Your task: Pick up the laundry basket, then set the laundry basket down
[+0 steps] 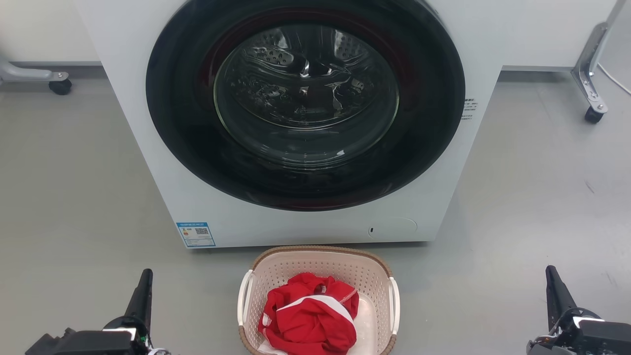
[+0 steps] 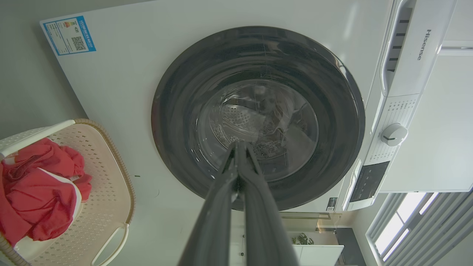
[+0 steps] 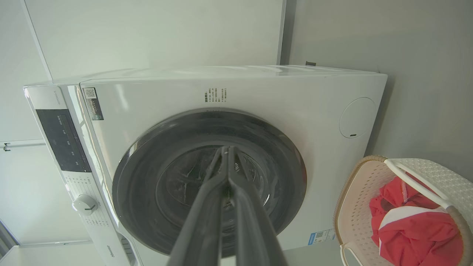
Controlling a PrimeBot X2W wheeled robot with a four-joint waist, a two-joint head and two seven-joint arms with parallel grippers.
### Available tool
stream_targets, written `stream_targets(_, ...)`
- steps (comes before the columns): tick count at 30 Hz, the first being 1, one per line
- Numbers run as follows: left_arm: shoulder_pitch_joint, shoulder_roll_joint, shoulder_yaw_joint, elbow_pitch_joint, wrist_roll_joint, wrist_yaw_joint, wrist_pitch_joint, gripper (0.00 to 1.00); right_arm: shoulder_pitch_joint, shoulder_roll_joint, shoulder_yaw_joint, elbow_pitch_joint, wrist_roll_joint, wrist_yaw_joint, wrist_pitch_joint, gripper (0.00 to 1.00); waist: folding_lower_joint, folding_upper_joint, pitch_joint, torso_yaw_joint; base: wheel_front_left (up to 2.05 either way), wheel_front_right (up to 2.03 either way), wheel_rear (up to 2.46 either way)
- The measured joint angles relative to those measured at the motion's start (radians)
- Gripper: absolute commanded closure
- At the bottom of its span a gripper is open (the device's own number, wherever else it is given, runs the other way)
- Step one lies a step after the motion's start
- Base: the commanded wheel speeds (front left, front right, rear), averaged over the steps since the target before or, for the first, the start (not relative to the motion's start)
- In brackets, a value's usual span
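You had one basket (image 1: 320,248), one red garment (image 1: 310,315), one washer (image 1: 148,148), two casters (image 1: 60,87) (image 1: 594,115), and two grippers: the left gripper (image 1: 146,272) and the right gripper (image 1: 550,270).

The washer (image 1: 305,123) is cut off at the top in the head view; before it, the basket (image 1: 296,268) is cropped at its near end, red clothes (image 1: 310,320) hiding part of its floor.

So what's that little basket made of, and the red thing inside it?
The laundry basket looks like matte moulded plastic: pale perforated walls, smooth white handles; its brown rim probably only imitates weave. The red garment seems soft fabric, crumpled into folds.
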Motion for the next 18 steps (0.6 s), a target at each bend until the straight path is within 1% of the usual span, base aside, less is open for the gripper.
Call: stream_targets(18,0.000,0.000,0.000,0.000,0.000,0.000,0.000,1.00,0.000,0.000,0.000,0.000,0.000,0.000,0.000,1.00,0.0001,0.0000,0.000,0.000,0.00,0.00,0.00)
